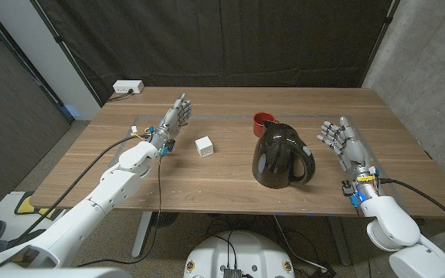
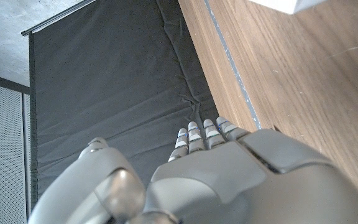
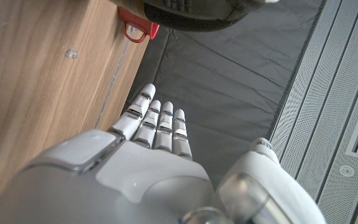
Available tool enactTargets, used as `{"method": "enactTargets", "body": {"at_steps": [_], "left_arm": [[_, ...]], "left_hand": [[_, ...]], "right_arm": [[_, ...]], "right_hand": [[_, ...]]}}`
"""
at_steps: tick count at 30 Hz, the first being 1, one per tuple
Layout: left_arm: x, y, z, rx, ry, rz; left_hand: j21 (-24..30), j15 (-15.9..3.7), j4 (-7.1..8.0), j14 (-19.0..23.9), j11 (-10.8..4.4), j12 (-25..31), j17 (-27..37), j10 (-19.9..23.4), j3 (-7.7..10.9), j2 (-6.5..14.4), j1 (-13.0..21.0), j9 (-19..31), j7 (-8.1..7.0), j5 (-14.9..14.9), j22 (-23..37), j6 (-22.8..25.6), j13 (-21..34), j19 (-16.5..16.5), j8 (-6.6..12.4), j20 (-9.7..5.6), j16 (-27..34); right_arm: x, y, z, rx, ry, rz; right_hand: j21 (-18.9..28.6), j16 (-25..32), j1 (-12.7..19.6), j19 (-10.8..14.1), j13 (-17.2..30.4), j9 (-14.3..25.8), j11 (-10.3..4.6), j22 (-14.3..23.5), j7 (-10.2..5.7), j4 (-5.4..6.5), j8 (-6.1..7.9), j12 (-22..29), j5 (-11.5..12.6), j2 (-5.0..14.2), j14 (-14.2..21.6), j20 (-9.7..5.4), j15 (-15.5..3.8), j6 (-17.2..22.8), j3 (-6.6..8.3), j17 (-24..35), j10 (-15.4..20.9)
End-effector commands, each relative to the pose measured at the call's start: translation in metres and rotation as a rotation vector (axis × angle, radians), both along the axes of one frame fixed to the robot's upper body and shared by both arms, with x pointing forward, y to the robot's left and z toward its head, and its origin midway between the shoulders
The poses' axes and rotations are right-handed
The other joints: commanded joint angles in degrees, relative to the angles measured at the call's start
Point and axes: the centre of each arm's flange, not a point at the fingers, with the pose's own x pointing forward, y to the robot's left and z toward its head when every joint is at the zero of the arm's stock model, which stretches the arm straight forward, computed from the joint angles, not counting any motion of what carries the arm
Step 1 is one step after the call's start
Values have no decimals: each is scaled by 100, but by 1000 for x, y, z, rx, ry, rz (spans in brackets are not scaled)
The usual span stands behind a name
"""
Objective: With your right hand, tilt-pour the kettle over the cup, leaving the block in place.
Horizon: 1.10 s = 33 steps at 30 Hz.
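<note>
A glossy black kettle (image 1: 282,155) stands upright in the middle of the wooden table (image 1: 230,193), its handle toward my right side. Just behind it a red cup (image 1: 263,120) peeks out; the right wrist view catches the kettle's base (image 3: 197,12) and the cup's handle (image 3: 135,28). A small white block (image 1: 204,146) sits left of the kettle, its corner in the left wrist view (image 2: 291,5). My right hand (image 1: 346,144) stands open to the right of the kettle, apart from the handle. My left hand (image 1: 171,122) is open, left of the block, holding nothing.
A white power strip (image 1: 127,87) lies at the table's far left corner. Black curtain hangs behind the table, and a concrete wall stands at the right. Cables run along both forearms.
</note>
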Motion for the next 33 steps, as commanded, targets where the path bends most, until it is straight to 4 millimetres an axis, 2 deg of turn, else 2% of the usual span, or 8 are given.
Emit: {"method": "enactTargets", "body": {"at_steps": [1, 5, 14, 25, 33], "left_arm": [[-1, -1, 4, 20, -7, -9], [-3, -1, 5, 20, -9, -2], [-4, -5, -6, 15, 25, -6], [-5, -10, -3, 27, 17, -15], [-2, -15, 1, 41, 17, -29]], "left_hand": [[29, 15, -25, 39, -19, -8, 19, 59, 12, -14, 50, 28, 7, 23, 31, 51, 12, 2, 44, -125, -4], [28, 15, -26, 40, -33, -12, 19, 56, 10, -7, 57, 28, 13, 23, 32, 58, 12, 1, 44, -126, -7], [26, 19, -29, 42, -46, -18, 21, 61, 4, 10, 74, 29, 1, 23, 33, 64, 13, -3, 38, -116, -12], [26, 14, -32, 52, -33, -22, 22, 70, -6, 27, 90, 30, -11, 22, 34, 80, 14, -2, 35, -105, -15], [24, 4, -33, 59, -47, -27, 23, 73, -15, 38, 100, 30, -9, 20, 34, 94, 14, -6, 33, -90, -16]], "right_arm": [[-24, 14, -23, 18, 0, 0], [-29, 16, -26, 13, -1, 9], [-36, 24, -33, -5, -8, 32], [-42, 39, -38, -53, -23, 0], [-42, 41, -52, -54, 8, -42]], "right_hand": [[-36, -19, 45, 18, 17, 15, 13, 17, -10, -35, 41, 16, 28, -23, 28, -145, 28, 31, 4, 19, 42], [-40, -21, 49, 24, 17, 16, 12, 17, -16, -40, 39, 15, 30, -29, 29, -146, 18, 29, -1, 19, 44], [-51, -24, 58, 31, 18, 16, 12, 18, -23, -51, 38, 14, 35, -45, 36, -143, 18, 35, -11, 19, 49], [-55, -17, 132, 112, 21, 17, -21, 16, -68, -104, 65, 36, 56, -78, 98, -184, -66, 120, -18, 15, 122], [-69, -17, 220, 166, 23, 23, -50, 13, -113, -168, 111, 50, 79, -127, 145, -208, -109, 254, -27, 10, 179]]}}
